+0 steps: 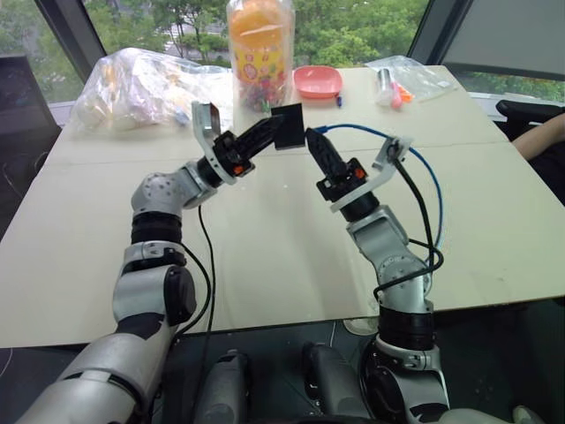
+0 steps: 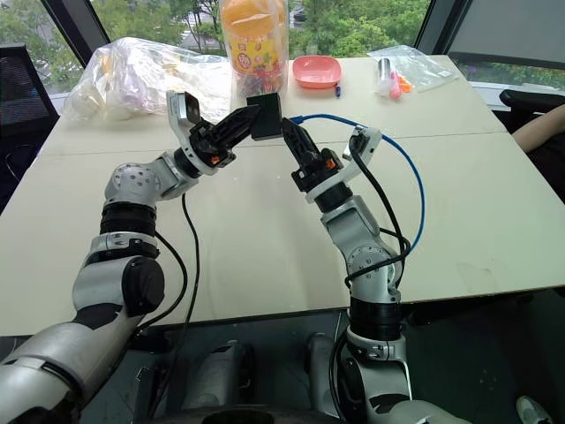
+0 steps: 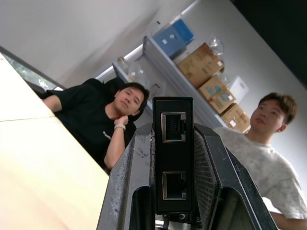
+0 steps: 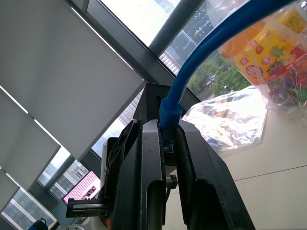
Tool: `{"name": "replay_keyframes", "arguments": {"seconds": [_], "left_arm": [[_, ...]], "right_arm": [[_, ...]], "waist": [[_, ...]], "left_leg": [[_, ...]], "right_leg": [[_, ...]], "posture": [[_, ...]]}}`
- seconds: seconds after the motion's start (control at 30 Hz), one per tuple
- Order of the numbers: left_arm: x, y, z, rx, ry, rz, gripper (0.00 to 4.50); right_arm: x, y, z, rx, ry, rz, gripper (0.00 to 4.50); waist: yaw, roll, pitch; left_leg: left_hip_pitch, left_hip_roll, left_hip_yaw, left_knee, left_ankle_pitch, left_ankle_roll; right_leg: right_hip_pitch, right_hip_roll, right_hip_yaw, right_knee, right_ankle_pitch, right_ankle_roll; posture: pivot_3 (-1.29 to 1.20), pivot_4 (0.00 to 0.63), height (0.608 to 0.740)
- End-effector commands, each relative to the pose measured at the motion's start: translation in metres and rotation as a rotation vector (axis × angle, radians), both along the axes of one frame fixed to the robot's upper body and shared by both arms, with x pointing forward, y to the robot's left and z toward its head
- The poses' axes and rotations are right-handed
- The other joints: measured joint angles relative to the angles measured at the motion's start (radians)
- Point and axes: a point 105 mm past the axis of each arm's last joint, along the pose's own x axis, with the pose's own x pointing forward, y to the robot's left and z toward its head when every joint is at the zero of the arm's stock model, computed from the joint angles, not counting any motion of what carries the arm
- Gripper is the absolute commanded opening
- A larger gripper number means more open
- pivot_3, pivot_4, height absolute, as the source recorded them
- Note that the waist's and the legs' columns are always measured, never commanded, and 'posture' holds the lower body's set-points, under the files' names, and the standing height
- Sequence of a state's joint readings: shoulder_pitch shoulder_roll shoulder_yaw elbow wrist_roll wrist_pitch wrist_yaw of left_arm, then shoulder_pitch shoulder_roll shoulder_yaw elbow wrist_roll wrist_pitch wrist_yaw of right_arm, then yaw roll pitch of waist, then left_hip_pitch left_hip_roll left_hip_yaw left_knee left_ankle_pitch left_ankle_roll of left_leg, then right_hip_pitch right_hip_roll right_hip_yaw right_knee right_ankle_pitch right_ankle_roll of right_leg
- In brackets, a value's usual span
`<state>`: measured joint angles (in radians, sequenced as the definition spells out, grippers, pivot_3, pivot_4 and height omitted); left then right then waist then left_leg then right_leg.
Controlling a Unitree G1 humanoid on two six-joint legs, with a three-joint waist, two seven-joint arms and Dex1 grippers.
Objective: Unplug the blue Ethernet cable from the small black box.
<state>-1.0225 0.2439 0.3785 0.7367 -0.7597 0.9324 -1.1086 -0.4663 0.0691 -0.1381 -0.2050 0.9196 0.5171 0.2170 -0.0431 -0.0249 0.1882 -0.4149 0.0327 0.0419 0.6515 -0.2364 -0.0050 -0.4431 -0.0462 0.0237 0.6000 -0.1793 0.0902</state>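
Note:
My left gripper is shut on the small black box and holds it up above the table. In the left wrist view the box stands between the fingers, and the two ports on the face shown there are empty. Just right of the box, my right gripper is shut on the plug end of the blue Ethernet cable. The cable arcs away to the right and down past that arm. In the right wrist view the cable runs into the closed fingers. Its plug is not in the box.
A tall candy jar, a pink bowl and two clear plastic bags stand along the table's far side. A person's arm rests at the right edge. Two people sit off that side.

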Motion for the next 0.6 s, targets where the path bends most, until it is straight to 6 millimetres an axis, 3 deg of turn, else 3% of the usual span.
{"name": "replay_keyframes", "arguments": {"seconds": [0.03,0.13,0.3,0.47,0.6], "left_arm": [[0.004,0.029,0.018,0.011,-0.063,0.074,0.48],[0.009,0.054,0.02,0.033,-0.071,0.143,0.48],[0.015,0.068,0.024,0.024,-0.087,0.2,0.48],[0.024,0.054,0.017,0.083,-0.117,0.254,0.48],[0.044,0.014,-0.007,0.325,-0.249,0.453,0.48]], "right_arm": [[0.01,-0.038,0.01,0.063,-0.003,-0.135,0.1],[0.015,-0.063,0.011,0.088,0.006,-0.199,0.1],[0.018,-0.071,0.013,0.095,0.013,-0.21,0.1],[0.023,-0.068,0.015,0.075,0.019,-0.197,0.1],[0.068,-0.088,0.0,-0.16,0.161,-0.339,0.1]], "waist": [[0.0,0.0,0.0],[-0.002,0.0,0.0],[0.004,0.0,0.0],[0.01,0.0,0.0],[0.016,0.0,0.0]], "left_leg": [[0.0,0.0,0.0,0.0,0.0,0.0],[0.0,0.0,0.0,0.0,0.0,0.0],[0.0,0.0,0.0,-0.002,0.0,0.0],[-0.001,0.0,0.0,-0.002,0.0,0.0],[-0.002,-0.001,0.001,0.0,0.0,0.0]], "right_leg": [[0.0,0.0,0.0,0.0,0.0,0.0],[0.0,0.0,0.0,0.0,0.0,0.0],[0.0,0.0,-0.001,-0.002,0.0,0.0],[0.0,-0.001,-0.001,-0.002,0.0,0.0],[0.0,-0.002,0.0,-0.003,0.0,0.0]], "posture": [[0.0,0.15,0.74],[0.0,0.15,0.74],[0.0,0.15,0.74],[0.0,0.15,0.74],[0.0,0.15,0.74]]}}
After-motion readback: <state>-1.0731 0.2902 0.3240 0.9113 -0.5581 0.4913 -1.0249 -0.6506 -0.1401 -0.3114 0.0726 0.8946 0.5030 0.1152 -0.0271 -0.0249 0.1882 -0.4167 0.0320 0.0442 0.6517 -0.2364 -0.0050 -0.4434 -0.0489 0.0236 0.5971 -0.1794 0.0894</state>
